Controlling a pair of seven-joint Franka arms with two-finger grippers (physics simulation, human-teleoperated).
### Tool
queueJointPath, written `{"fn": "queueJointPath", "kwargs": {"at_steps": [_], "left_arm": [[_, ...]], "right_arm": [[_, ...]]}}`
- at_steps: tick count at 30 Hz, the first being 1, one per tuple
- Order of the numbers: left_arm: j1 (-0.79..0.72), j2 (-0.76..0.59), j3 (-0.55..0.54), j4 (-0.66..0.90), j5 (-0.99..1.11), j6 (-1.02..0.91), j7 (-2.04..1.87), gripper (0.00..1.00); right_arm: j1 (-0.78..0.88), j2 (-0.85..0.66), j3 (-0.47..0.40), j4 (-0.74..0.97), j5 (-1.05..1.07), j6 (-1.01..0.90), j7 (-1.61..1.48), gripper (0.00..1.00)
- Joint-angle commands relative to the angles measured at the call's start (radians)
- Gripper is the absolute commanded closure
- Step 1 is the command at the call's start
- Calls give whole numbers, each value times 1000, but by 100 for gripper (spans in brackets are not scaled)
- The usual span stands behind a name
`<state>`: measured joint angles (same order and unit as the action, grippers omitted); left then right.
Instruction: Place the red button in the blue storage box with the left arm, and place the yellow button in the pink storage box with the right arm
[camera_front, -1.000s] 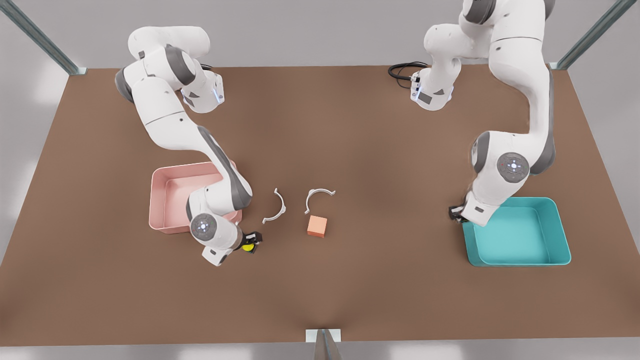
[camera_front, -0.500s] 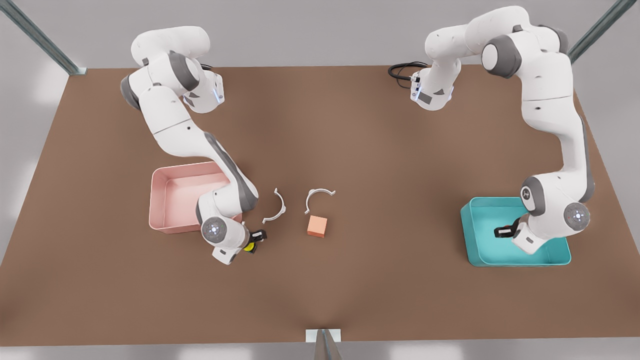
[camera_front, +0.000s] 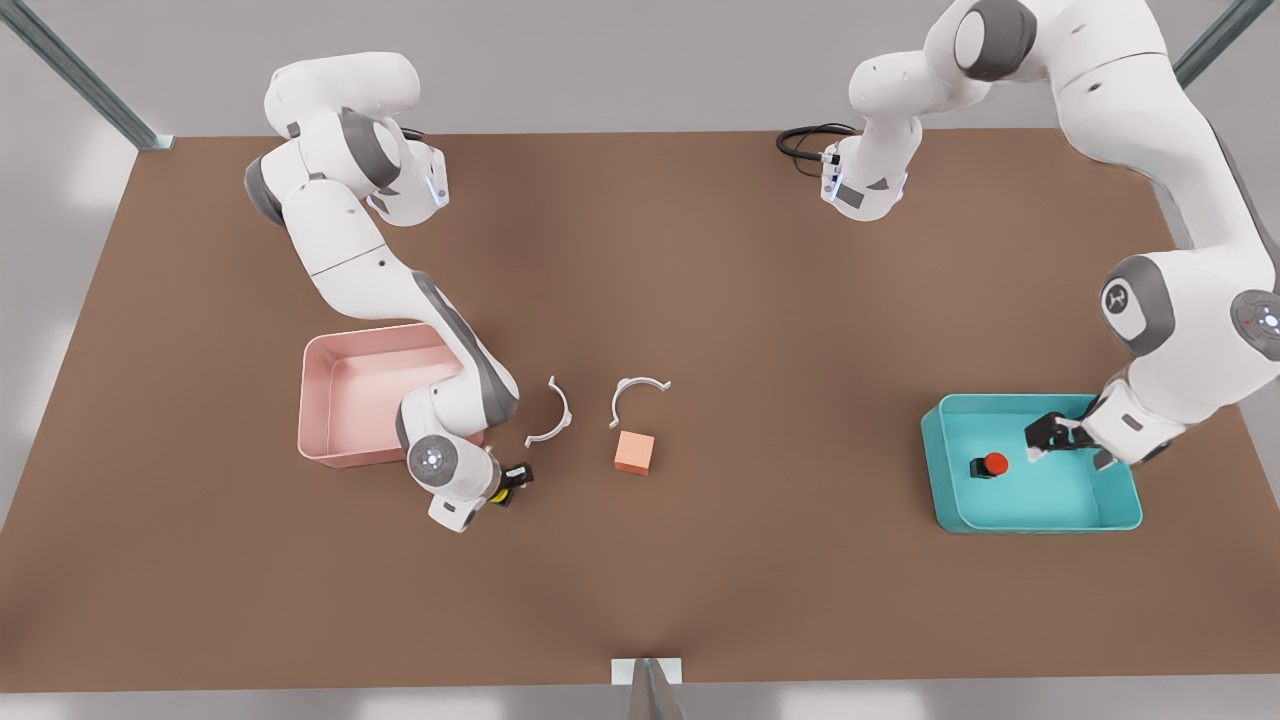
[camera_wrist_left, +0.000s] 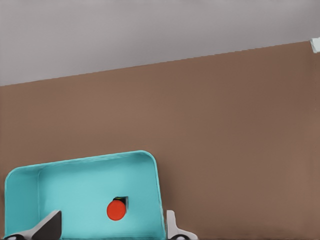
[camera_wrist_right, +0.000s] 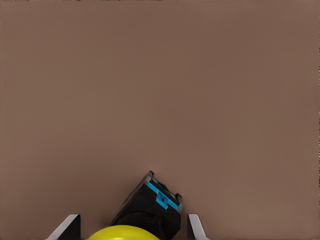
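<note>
The red button (camera_front: 993, 464) lies on its side inside the blue storage box (camera_front: 1040, 524), free of any grip. My left gripper (camera_front: 1056, 434) hovers open over the box, a little toward the front view's right of the button. The left wrist view shows the red button (camera_wrist_left: 116, 210) in the blue storage box (camera_wrist_left: 75, 172) between the open fingers (camera_wrist_left: 51, 226). My right gripper (camera_front: 511, 478) is low by the pink storage box (camera_front: 330, 400), open, straddling the yellow button (camera_wrist_right: 125, 233), whose black base (camera_wrist_right: 150, 207) lies tipped on the table.
An orange cube (camera_front: 634, 452) sits mid-table with two white curved clips (camera_front: 553, 413) (camera_front: 636, 391) just behind it. A black cable (camera_front: 805, 140) coils at the far edge. The right arm's elbow overhangs the pink box.
The left gripper carried the red button over the blue box, let it go and drew back toward the front view's right. The right gripper settled lower around the yellow button.
</note>
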<state>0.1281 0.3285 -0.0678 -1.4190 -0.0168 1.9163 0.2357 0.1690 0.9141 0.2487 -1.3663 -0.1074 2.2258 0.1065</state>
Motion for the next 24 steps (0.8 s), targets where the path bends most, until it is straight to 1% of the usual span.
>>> {"fn": "queueJointPath", "kwargs": {"at_steps": [1,3,5,6,7,8,13,17,19,21,23,24], "left_arm": [[5,-60,-38,-1,3,-181,-205,0],[-37,-74,-41,8,8,-206,-266,0],[-108,-69,-34,38,86,-241,-292,0],[-125,-71,-33,43,89,-249,-312,0],[-137,-69,-27,43,89,-249,-354,0],[-143,-69,-26,43,89,-247,-355,0],[-137,-59,-26,49,89,-246,-355,0],[-137,-45,-26,54,89,-246,-355,0],[-137,-45,-26,54,89,-246,-355,0],[-139,-46,-27,54,89,-247,-357,0],[-140,-46,-27,54,87,-247,-358,0],[-140,-46,-27,54,89,-247,-360,0]], "right_arm": [[0,-1,1,1,-8,8,-18,16],[0,-1,1,1,-8,8,-19,23],[0,-1,1,3,-8,8,-21,31],[0,-1,1,1,-8,8,-21,34],[0,-1,1,1,-9,8,-22,41],[0,-1,1,1,-9,8,-22,43],[3,-8,1,4,-9,5,-18,44],[3,-99,3,4,-8,-6,-7,46],[-5,-173,3,-5,-6,-15,-5,46],[-25,-256,1,-36,-6,-101,24,46],[-55,-383,3,-163,-6,-101,28,46],[-65,-438,3,-217,-5,-103,28,49]]}}
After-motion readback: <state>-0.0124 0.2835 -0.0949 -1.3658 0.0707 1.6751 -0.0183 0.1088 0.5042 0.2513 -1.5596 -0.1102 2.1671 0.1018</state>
